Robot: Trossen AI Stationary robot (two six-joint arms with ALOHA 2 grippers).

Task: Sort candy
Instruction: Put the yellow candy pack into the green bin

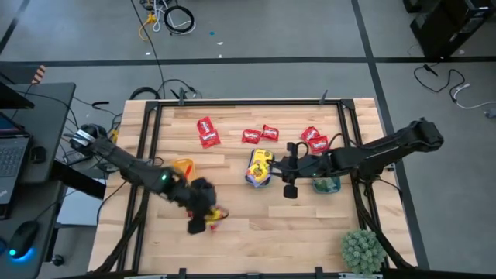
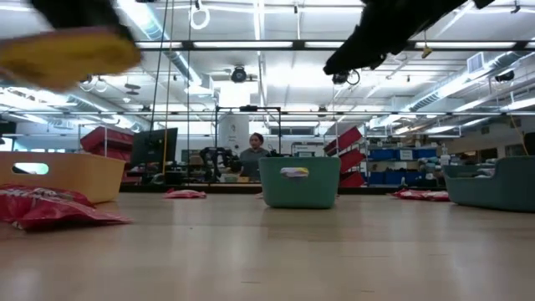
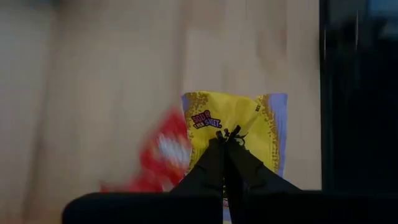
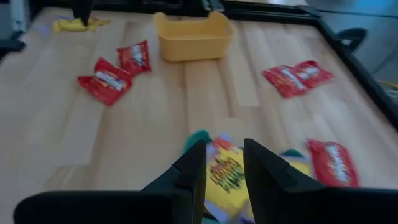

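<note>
My left gripper is near the table's front, shut on a yellow candy packet, with a red packet on the table below it. My right gripper is at mid-table, part open above another yellow packet in a teal tray. Several red packets lie flat along the far side. The yellow tray stands left of centre, and a second teal tray stands under my right arm. My left gripper pinches the yellow packet between its two fingers at the middle of one edge. The fingers slant down from the left. The packet spreads out beyond the fingertips, lifted clear of the table. My right gripper has nothing between its two fingers, reaching in from the table's right and slanting down. The yellow packet below sits in the teal tray; the fingers hide part of it.
A spiky green plant stands at the front right corner. Black frame rails run along the table's sides. Bare wood lies at the front centre. A person sits in the room beyond the table.
</note>
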